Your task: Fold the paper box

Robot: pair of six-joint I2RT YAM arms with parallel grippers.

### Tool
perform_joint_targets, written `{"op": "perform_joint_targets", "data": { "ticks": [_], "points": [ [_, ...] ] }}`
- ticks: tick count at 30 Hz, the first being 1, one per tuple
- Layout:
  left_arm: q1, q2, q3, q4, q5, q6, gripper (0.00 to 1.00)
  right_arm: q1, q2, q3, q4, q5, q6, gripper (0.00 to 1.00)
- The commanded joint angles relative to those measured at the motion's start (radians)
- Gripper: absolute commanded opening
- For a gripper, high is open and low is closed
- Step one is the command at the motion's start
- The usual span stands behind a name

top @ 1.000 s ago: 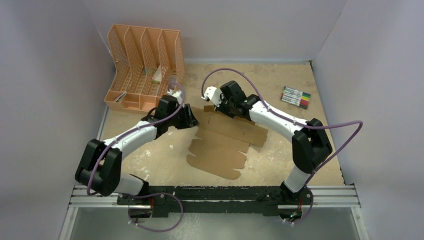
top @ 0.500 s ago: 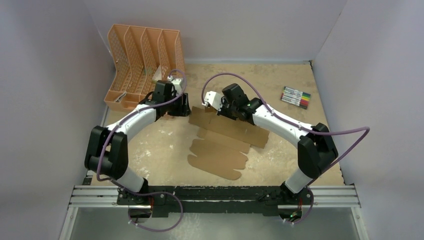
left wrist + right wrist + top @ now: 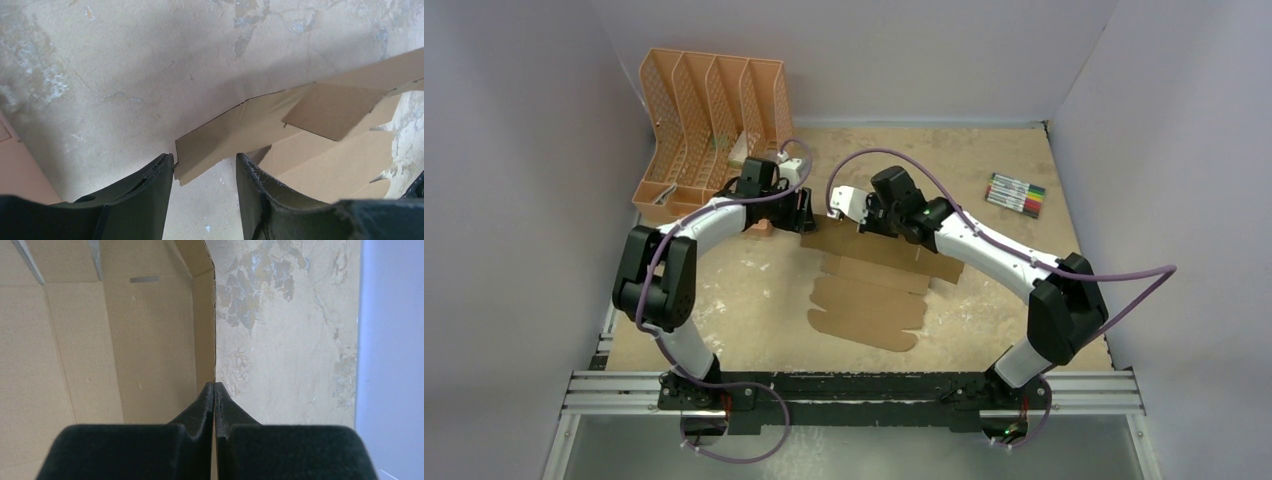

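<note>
Scene: Two arms meet at the far edge of the paper box [image 3: 871, 300], a flat brown die-cut sheet lying mid-table [image 3: 984, 290] with its scalloped flaps toward the near side.

Right gripper [image 3: 214, 385]: Pads are pressed together and the sheet's far edge runs straight into the seam. It appears to be pinching that edge, though no cardboard can be seen between the pads.

Left gripper [image 3: 204, 164]: The jaws stand apart around the sheet's far-left corner. The corner sits between the fingers [image 3: 150, 185], unclamped and raised slightly off the table, with a shadow under it.

Risk, slip: The right-hand pinch is thin and right on the rim. A sideways tug could pull the panel free and drop it flat.

Risk, miss: If the left jaws close off-centre, they could push the corner aside or crumple it instead of gripping it.

Risk, wrong crease: If the two arms pull unevenly, the sheet may bend away from its scored lines.

Hidden: From overhead, both arms cover the far edge. The wrist views cut off most of the sheet, and its score lines are hard to trace.

Bystanders: An orange organizer [image 3: 709, 110] stands at the far left and a set of markers [image 3: 1016, 195] lies at the far right, only the markers well apart from the sheet.
</note>
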Motion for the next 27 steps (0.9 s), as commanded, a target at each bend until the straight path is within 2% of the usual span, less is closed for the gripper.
{"op": "perform_joint_targets", "data": {
  "ticks": [1, 8, 12, 19, 27],
  "points": [
    [0.012, 0.014, 0.037, 0.048, 0.089, 0.059, 0.47, 0.005, -0.047, -0.017, 0.041, -0.017, -0.067, 0.00],
    [0.024, 0.011, 0.037, 0.045, 0.113, 0.078, 0.41, 0.006, -0.049, -0.017, 0.045, -0.022, -0.109, 0.00],
    [0.053, 0.009, 0.043, 0.032, 0.083, 0.097, 0.49, 0.007, -0.050, -0.013, 0.038, -0.023, -0.122, 0.00],
    [0.071, 0.036, 0.079, 0.027, 0.155, 0.093, 0.51, 0.008, -0.047, -0.008, 0.031, -0.024, -0.134, 0.00],
    [0.069, 0.057, 0.075, 0.032, 0.256, 0.076, 0.41, 0.008, -0.034, 0.001, 0.040, -0.018, -0.150, 0.00]
  ]
}}
